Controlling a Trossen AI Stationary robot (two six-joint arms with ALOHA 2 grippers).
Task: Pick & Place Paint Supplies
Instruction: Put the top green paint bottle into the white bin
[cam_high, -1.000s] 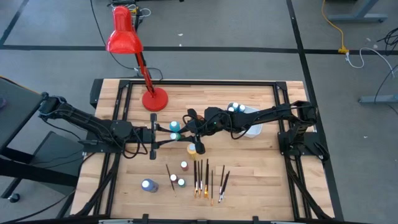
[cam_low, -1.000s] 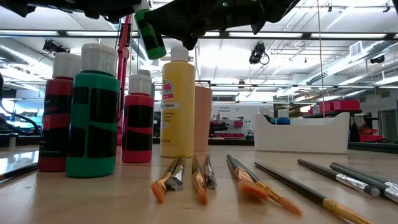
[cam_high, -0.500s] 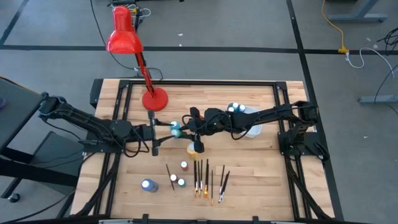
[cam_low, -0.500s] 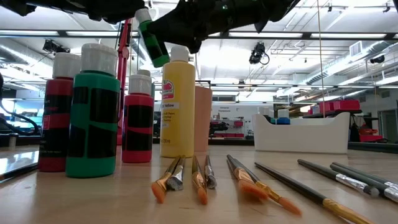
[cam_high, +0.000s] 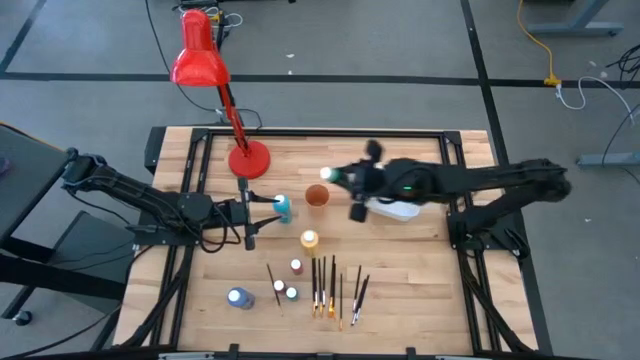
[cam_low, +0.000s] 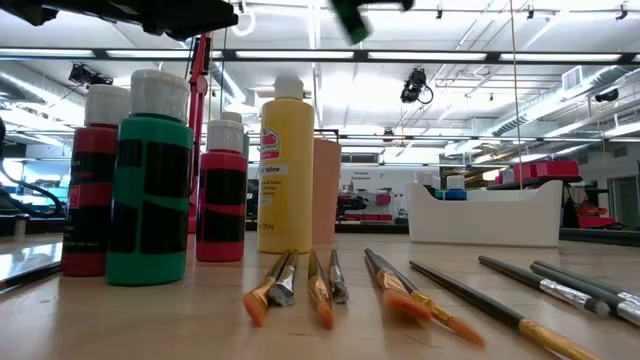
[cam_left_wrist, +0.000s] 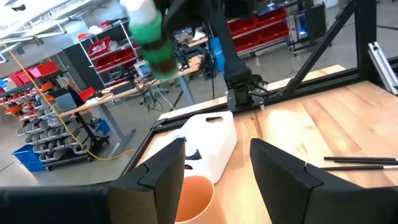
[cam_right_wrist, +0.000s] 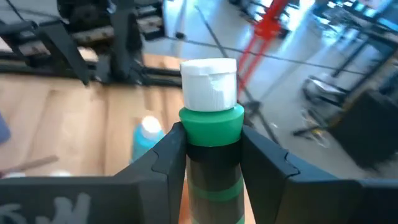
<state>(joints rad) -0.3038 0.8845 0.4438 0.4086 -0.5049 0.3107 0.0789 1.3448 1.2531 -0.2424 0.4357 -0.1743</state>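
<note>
My right gripper (cam_high: 338, 178) hangs above the table's middle, shut on a green paint bottle (cam_right_wrist: 210, 134) with a white cap (cam_high: 326, 175). The same bottle shows as a blur at the top of the low view (cam_low: 350, 18). My left gripper (cam_high: 264, 207) stands open at centre left with nothing between its fingers (cam_left_wrist: 163, 171). A teal bottle (cam_high: 283, 207) stands just past them. On the table stand a yellow bottle (cam_high: 309, 240) and small bottles (cam_high: 296, 266). Several paintbrushes (cam_high: 330, 285) lie flat nearer the front edge. My right gripper pinches the green bottle's body (cam_right_wrist: 211, 152) just below its shoulder, one finger (cam_right_wrist: 168, 158) on each side. The bottle lies along the fingers, its white cap (cam_right_wrist: 209, 81) sticking out past the fingertips toward the table's left. It is lifted clear of the table.
An orange cup (cam_high: 317, 196) stands between the two grippers. The white tub (cam_high: 398, 208) sits under my right arm. A red desk lamp (cam_high: 248, 160) stands on its base at the far left. A large bottle (cam_high: 238, 297) stands near the front left.
My right gripper has risen and pulled back toward the table's right and far side, carrying the green bottle away from my left gripper and over the orange cup. The bottle has gone from just above the yellow bottle to high above the table.
</note>
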